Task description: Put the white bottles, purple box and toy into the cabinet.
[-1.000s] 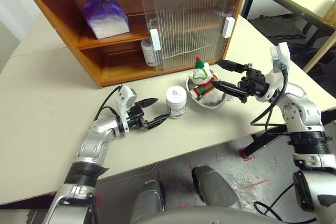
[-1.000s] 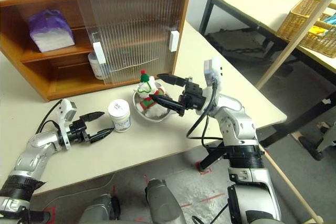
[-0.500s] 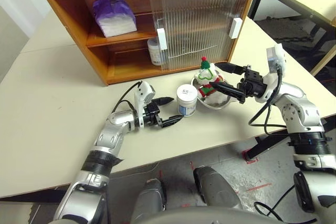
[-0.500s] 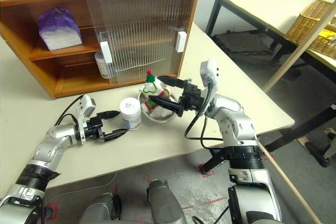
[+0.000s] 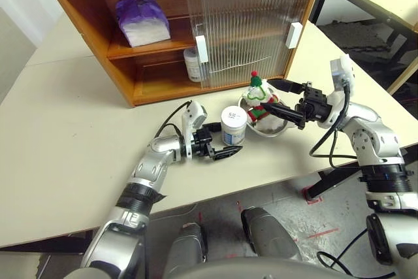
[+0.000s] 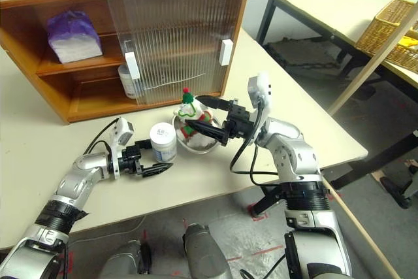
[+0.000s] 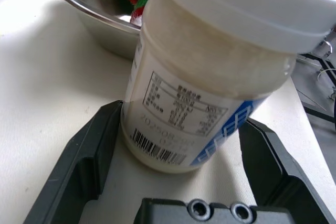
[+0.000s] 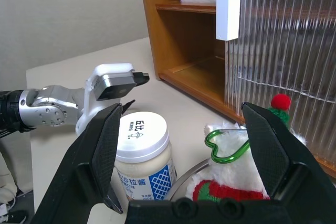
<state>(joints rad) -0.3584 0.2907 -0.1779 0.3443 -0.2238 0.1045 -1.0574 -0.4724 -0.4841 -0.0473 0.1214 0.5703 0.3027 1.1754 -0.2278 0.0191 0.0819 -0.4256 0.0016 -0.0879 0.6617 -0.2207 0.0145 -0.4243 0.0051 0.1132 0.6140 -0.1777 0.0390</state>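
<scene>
One white bottle [image 5: 233,124] stands on the table between the fingers of my open left gripper [image 5: 224,139]; in the left wrist view its base [image 7: 173,135] sits between the two black fingers [image 7: 79,166]. Another white bottle [image 5: 192,64] stands on the lower shelf of the cabinet [image 5: 88,34]. The purple box [image 5: 138,19] lies on the upper shelf. The toy [image 5: 260,99] sits in a steel bowl, and my open right gripper [image 5: 268,93] hovers with a finger on either side of it.
The steel bowl [image 5: 279,127] stands right of the bottle on the table. Ribbed sliding doors [image 5: 248,24] cover the cabinet's right half; its left half is open. A second table with a wicker basket [image 6: 385,21] stands at the far right.
My left gripper has slid right along the table until its fingers flank the white bottle. The right gripper has stayed over the toy.
</scene>
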